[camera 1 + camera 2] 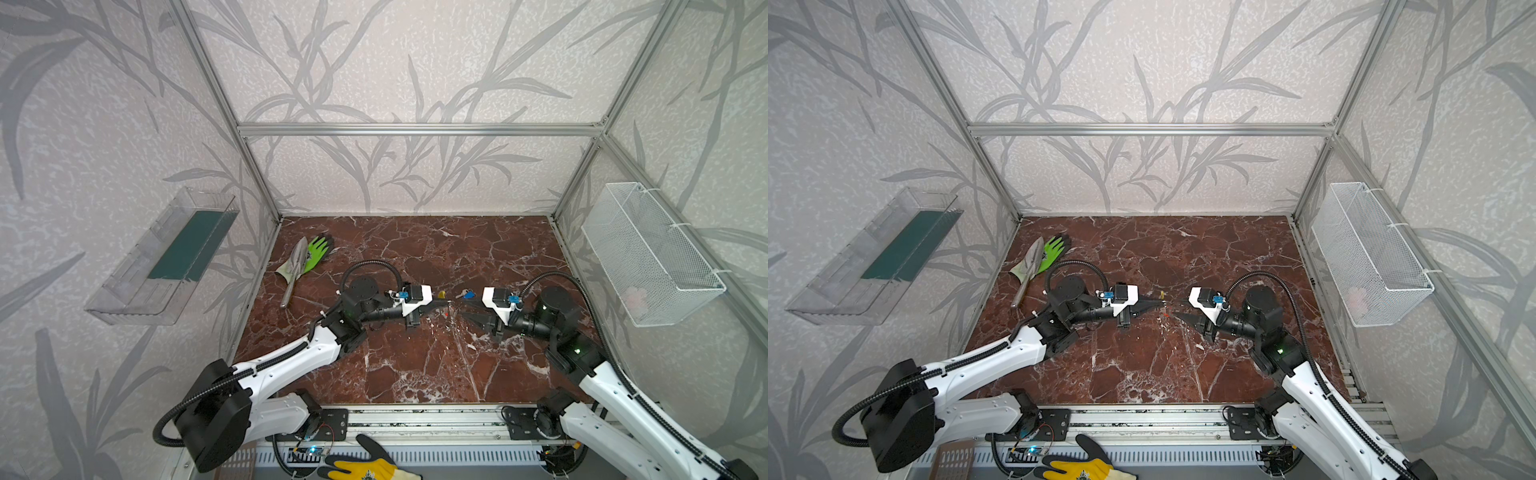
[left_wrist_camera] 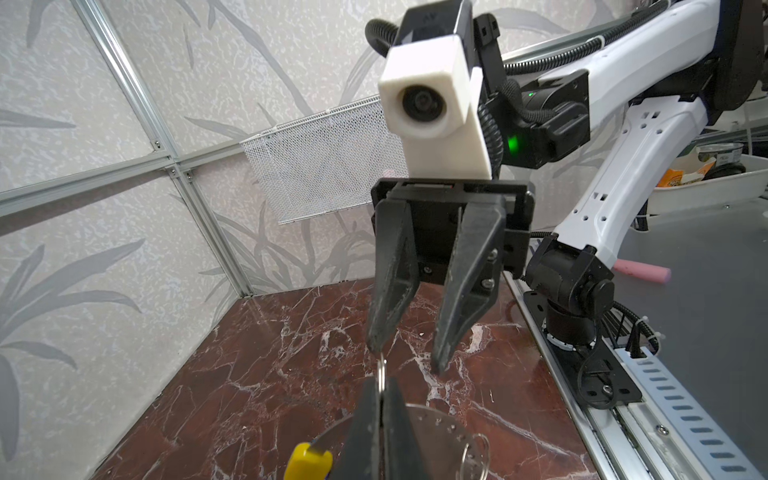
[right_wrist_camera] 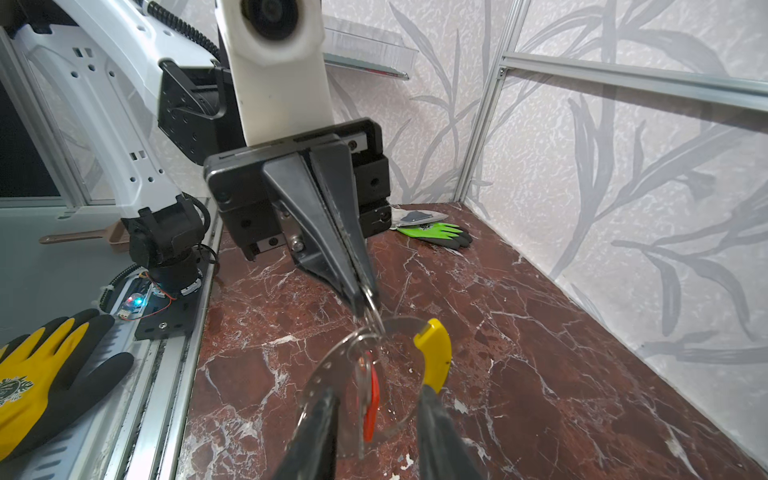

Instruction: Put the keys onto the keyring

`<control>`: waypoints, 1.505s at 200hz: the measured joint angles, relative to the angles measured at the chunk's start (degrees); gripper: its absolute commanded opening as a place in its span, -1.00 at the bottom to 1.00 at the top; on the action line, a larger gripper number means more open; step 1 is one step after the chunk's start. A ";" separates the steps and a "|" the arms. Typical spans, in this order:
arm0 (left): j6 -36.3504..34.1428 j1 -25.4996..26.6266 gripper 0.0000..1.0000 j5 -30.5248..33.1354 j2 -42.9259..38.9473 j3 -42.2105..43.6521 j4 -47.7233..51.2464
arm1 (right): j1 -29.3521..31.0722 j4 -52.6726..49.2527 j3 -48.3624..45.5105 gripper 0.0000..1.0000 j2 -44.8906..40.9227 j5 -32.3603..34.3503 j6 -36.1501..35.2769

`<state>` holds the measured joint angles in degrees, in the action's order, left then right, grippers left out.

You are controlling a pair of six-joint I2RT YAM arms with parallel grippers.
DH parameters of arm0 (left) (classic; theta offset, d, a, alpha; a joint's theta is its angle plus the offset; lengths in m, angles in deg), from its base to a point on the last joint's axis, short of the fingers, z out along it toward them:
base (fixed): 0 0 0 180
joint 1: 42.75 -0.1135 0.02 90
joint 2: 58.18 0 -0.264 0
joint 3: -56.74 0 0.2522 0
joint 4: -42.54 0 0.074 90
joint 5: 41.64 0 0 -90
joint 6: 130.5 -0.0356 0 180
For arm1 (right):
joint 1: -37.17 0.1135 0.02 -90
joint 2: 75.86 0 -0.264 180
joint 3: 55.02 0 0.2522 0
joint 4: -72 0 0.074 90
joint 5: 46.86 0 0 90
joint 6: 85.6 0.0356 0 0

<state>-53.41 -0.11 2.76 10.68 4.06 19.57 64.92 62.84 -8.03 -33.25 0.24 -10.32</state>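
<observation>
My left gripper (image 3: 362, 296) is clamped fully shut on a small split ring (image 3: 370, 302). From that pinch the keyring (image 3: 321, 373) hangs over the marble table (image 3: 540, 353), with its yellow arc (image 3: 436, 349) on the far side. The right gripper (image 2: 407, 358) faces it nose to nose, jaws partly apart and gripping nothing. In its wrist view the hoop sits between its two fingers, and one fingertip (image 2: 377, 347) may be touching the split ring, though I cannot tell for sure. The red-tagged key (image 3: 371, 395) dangles inside the hoop from a cluster of little rings; I cannot make out whether it is truly threaded on the band. The blue-tagged key (image 1: 467, 294) lies on the table just beyond the two grippers. I judge the step in hand to be working the red key's ring onto the hoop. To do it well I would hold the left arm motionless and move the right in tiny increments. I would close on the band near the yellow arc, not on the dangling tag, and feed along the curve without twisting. The risk is snagging the thin ring and pulling it out of the pinch.
</observation>
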 measured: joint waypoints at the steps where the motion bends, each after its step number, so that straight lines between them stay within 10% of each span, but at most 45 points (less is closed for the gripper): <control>1: 0.02 0.00 -1.00 -0.02 0.00 0.00 -0.04 | 0.00 0.04 -0.02 -0.38 0.02 -0.07 0.02; 225: 1.95 -0.02 -1.00 -2.73 2.60 -1.29 -0.98 | 0.00 7.54 0.00 -1.00 4.79 -4.59 0.59; 259: -3.41 0.07 -0.43 -0.81 1.95 -3.15 5.92 | 0.00 0.96 1.05 -1.00 3.41 -3.43 -2.16; 301: -12.81 0.20 -0.40 3.91 -1.14 -8.81 20.26 | 0.00 -14.03 7.37 -1.00 3.58 -0.31 -7.08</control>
<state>-66.22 0.08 6.67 9.54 -4.75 39.83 64.92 48.81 -0.66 -29.66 -0.07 -17.40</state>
